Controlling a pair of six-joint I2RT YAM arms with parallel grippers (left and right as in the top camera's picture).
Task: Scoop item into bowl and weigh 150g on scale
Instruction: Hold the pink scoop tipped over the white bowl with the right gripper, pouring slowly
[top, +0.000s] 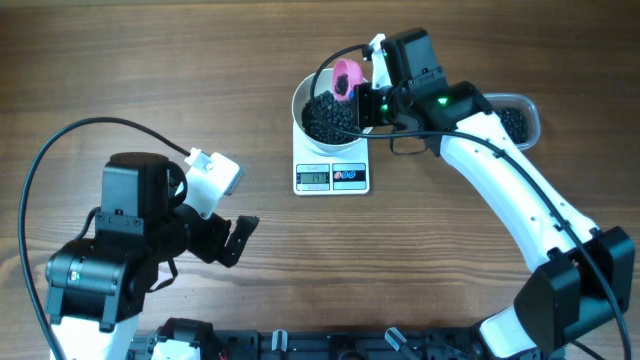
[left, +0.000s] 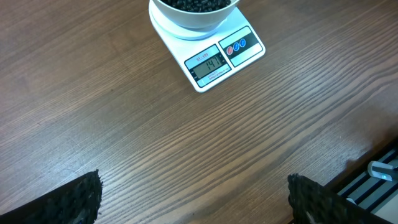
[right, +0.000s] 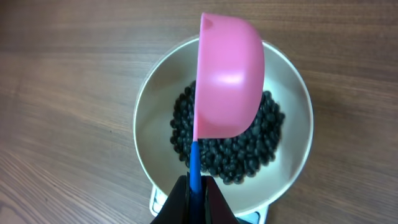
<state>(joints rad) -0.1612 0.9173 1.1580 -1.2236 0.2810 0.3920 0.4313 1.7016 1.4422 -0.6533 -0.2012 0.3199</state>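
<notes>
bowl (right: 152, 124): sat on top of scale (left: 217, 59), centred, upright; white, glossy walls.
bowl contents: held item (right: 249, 149), black pellets heaped across the bottom, well below the rim; bare white wall all round.
scale: lay flat on table (top: 150, 70), upper-middle; display + 3 round btns faced the robot side. Digits looked like 141 in left wrist view, not 100% legible.
scoop (right: 230, 81): pink cup w/ blue handle (right: 195, 165); hung over the bowl, rolled onto its side, outer shell toward the right wrist cam. Inside of cup hidden from that cam, but a few black pellets seen in it in overhead view.
tub (top: 530, 105): clear plastic, sat right of bowl, partly under the right arm; more black pellets seen inside at its right end. Apart from the scale.
right gripper (right: 194, 186): clamped tight on the blue handle, fingers either side of it, above the right rim of the bowl.
left gripper (left: 193, 208): spread fully wide, nothing between the pads; hovered over bare table, well clear of scale, pointed toward it.
table: brown wood grain, matte; no stray pellets spotted on it.
surroundings: black cable (top: 40, 170) looped over the table at far left; dark rail (top: 300, 345) ran along the near edge. Nothing of the room beyond the tabletop in view.
</notes>
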